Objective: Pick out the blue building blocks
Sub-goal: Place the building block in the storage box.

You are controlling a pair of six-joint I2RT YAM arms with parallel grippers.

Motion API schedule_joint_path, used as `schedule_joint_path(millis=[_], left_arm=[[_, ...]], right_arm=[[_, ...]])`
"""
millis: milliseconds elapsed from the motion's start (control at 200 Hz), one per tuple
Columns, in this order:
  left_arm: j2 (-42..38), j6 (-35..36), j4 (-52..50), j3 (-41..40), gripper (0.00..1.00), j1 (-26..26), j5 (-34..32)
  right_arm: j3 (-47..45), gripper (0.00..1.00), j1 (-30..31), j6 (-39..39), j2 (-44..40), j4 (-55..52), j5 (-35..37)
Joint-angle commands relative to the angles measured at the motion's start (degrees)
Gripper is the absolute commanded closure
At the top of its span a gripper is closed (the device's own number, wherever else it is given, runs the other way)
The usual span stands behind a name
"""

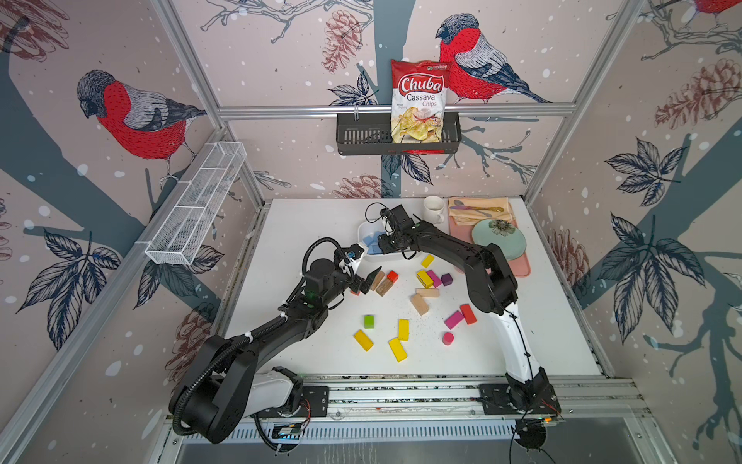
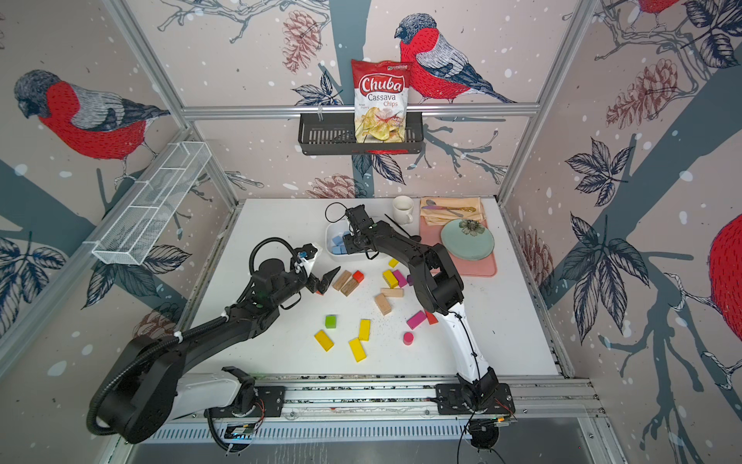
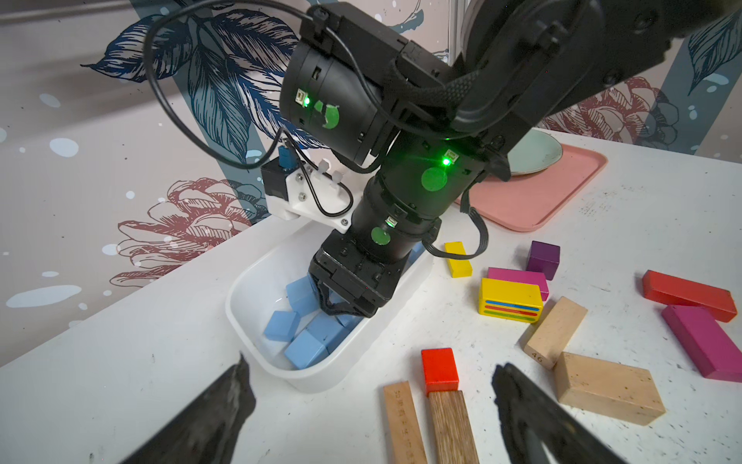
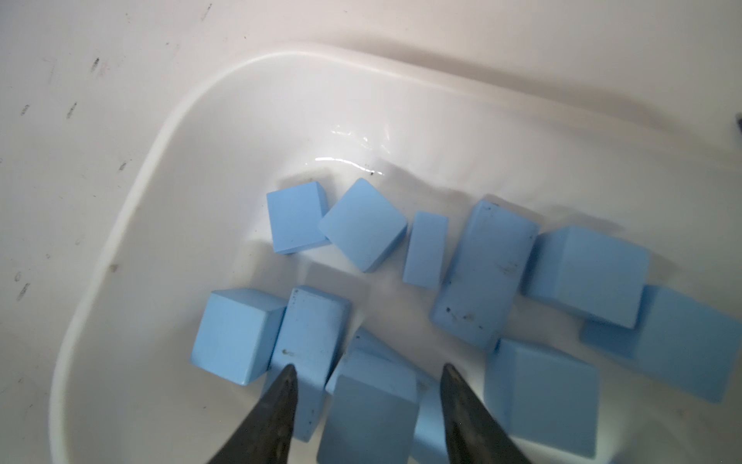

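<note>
**Over the white bin: right jaws parted above the blue pile**

Inside the white bin (image 4: 120,241) lie the blue building blocks (image 4: 482,273), cubes and short bars jumbled together, some leaning on each other. The right gripper (image 4: 367,367) points down into the bin with its jaws apart. One blue block sits loose between the fingertips with a gap on each side, so nothing is gripped. I judge this to be the drop-off step, with the bin serving as the collection spot.

Just beside the bin, the left gripper (image 3: 369,363) hovers well above the table with its jaws spread wide and empty, near a red cube (image 3: 439,369) and tan wooden blocks (image 3: 608,387). It is probably parked clear of the right arm.

Beyond the bin, the loose blocks in both top views are yellow, pink, red, green, purple and wood. No blue ones show there.

Hard to tell:
- The right arm covers much of the bin in both top views and the left wrist view, so there is no firm block count.
- The right wrist view cuts off blocks at its edge.
- Table patches under the arms are hidden.
</note>
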Motion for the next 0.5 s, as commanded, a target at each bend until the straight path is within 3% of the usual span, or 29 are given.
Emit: schedule_joint_path(millis=[0, 175, 415, 495], left_arm=[[-0.2, -0.4, 3.0, -0.2, 0.04, 0.1, 0.0], [-0.3, -1.0, 3.1, -0.5, 0.04, 0.0, -1.1], [-0.4, -3.6, 4.5, -1.3, 0.04, 0.1, -6.1], [-0.7, -4.1, 4.8, -1.6, 0.04, 0.1, -8.2]], right_arm=[[0.8, 0.37, 0.1, -0.1, -0.4, -0.6, -1.6], [0.7, 0.31, -0.1, -0.3, -3.0, -0.4, -1.9], [-5.7, 0.04, -0.4, -1.6, -12.9, 4.5, -2.2], [-9.4, 0.0, -0.5, -2.2, -17.4, 7.1, -1.5]])
